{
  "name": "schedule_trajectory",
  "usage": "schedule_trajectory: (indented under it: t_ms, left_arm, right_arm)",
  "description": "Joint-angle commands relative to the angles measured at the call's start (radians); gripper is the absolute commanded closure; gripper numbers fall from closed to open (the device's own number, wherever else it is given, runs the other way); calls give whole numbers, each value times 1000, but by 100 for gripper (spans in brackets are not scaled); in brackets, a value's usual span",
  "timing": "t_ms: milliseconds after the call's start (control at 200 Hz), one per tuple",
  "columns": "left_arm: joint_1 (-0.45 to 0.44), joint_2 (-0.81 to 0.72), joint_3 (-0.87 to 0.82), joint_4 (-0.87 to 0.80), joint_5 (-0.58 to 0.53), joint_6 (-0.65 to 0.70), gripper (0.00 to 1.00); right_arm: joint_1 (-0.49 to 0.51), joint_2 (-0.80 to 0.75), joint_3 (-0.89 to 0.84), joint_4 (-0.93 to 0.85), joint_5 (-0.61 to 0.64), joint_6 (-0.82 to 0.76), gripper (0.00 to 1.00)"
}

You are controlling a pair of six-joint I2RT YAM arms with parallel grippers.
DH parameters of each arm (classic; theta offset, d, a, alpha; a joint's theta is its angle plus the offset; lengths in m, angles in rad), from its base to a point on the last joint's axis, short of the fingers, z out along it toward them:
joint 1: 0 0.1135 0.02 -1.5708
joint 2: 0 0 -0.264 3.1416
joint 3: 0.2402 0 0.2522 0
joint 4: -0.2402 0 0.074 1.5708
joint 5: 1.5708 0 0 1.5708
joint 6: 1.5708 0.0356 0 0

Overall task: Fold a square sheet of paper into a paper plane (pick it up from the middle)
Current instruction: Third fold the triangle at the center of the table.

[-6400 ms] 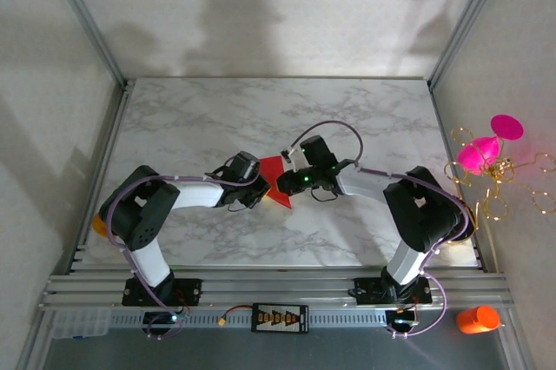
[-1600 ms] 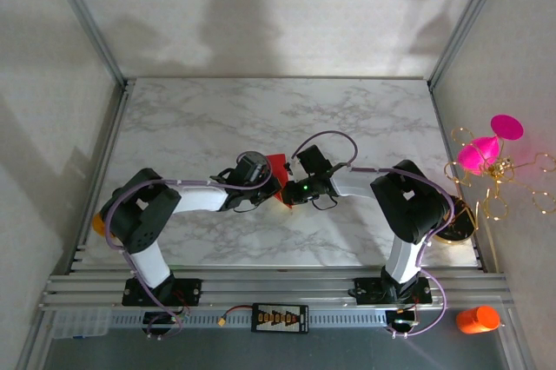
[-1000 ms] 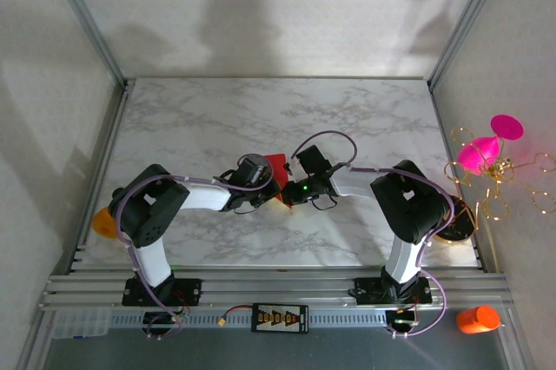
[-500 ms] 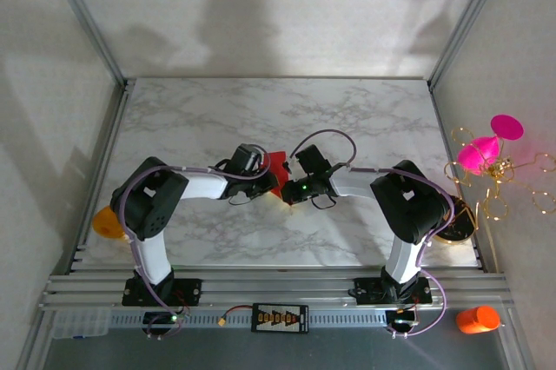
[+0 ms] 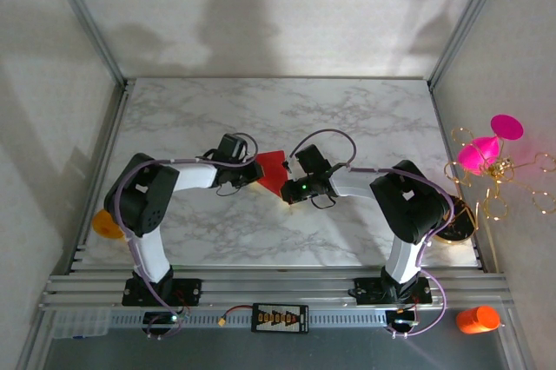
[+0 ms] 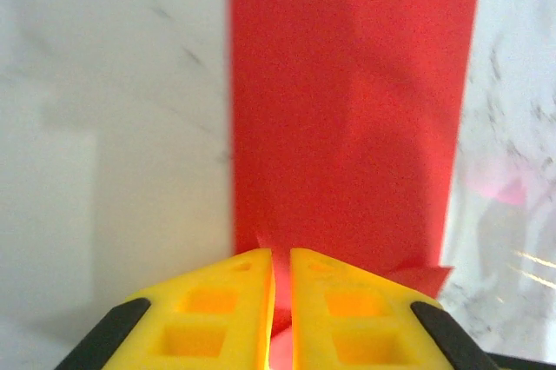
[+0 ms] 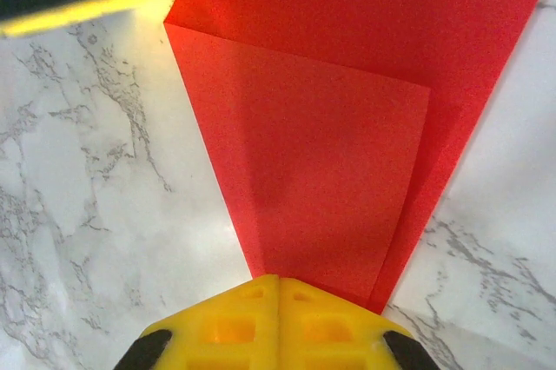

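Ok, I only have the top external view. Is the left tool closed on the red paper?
Observer: In the left wrist view, the left tool has a slim gap, with an edge of the red paper in it. I can't tell if it grips.
Operator: And the right tool?
Observer: In the right wrist view, the right tool is shut, at the paper's narrow end.
Operator: Any fold made?
Observer: Yes, a folded flap lies flat on the sheet.

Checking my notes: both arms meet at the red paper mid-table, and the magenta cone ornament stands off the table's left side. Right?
Not quite: the top external view shows the magenta cone ornament off the right side of the table. The rest holds.
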Motion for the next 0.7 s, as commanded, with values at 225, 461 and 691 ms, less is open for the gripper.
schedule_trajectory:
  t_ms: [225,461,691]
  left_arm:
    - [-16,-201,-12,-25,-133,-96,81]
    - [-137,-198,-117,148,-117,-269,82]
    - [-175,-101,-117,225,-84,-307,87]
  right_arm:
    - [-7,23,8,-122,16,76,100]
    - [-7,-111,2,13,-21,108,93]
    - [-5,-69,17,12,-59,103,99]
